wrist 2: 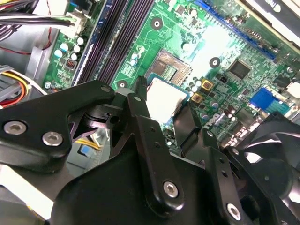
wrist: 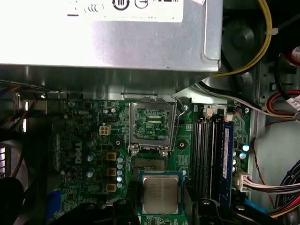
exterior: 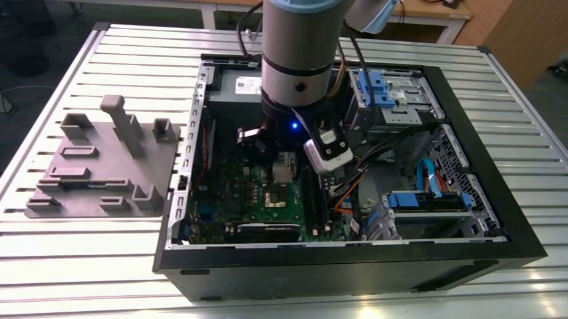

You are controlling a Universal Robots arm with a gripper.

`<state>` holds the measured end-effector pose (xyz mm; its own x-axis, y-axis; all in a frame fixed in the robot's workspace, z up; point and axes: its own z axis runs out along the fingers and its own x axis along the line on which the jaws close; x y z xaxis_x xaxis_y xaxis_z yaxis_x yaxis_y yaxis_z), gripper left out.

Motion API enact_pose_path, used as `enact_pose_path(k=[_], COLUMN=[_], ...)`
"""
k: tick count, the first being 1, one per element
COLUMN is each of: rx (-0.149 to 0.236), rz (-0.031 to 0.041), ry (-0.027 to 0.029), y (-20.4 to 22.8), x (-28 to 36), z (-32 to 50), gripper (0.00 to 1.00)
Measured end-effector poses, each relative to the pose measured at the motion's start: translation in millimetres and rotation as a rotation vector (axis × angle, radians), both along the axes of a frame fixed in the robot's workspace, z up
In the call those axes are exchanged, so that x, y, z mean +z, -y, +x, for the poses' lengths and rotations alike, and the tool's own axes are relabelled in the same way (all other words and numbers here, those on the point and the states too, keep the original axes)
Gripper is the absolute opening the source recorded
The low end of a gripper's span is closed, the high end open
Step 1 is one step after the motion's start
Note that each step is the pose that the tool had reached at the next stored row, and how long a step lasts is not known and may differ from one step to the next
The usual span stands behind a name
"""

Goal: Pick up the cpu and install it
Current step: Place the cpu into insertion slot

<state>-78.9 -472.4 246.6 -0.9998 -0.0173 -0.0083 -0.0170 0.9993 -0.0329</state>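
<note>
The cpu (wrist: pixel 161 194) is a small square chip with a dull silver top and a green rim. My gripper (wrist: pixel 161 208) is shut on it, one black finger at each side. In the second wrist view the cpu (wrist 2: pixel 164 99) hangs between the fingers (wrist 2: pixel 140 101) just short of the open socket (wrist 2: pixel 169 65) on the green motherboard. The socket (wrist: pixel 149 164) lies beside the chip, with its silver frame (wrist: pixel 152 125) flipped up. In the exterior view my gripper (exterior: pixel 284 161) reaches down into the open computer case (exterior: pixel 355 266), above the socket (exterior: pixel 277 195).
A big grey box with a white label (wrist: pixel 108 37) stands close behind the socket frame. Memory slots (wrist: pixel 213 154) and cable bundles (wrist: pixel 276 187) run along one side. A black fan (wrist 2: pixel 276 140) is nearby. A grey fixture plate (exterior: pixel 102 166) lies on the table at the exterior view's left.
</note>
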Motion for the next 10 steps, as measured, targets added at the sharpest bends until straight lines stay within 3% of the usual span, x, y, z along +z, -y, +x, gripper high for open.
enact_pose_path(k=[5,10], rx=[0.0,-0.001], rz=[-0.0001,0.0015], ry=[0.0,-0.0004], y=[0.0,4.2], x=[-9.2,-16.0], z=[-0.6,-2.3], gripper=[0.47,0.47])
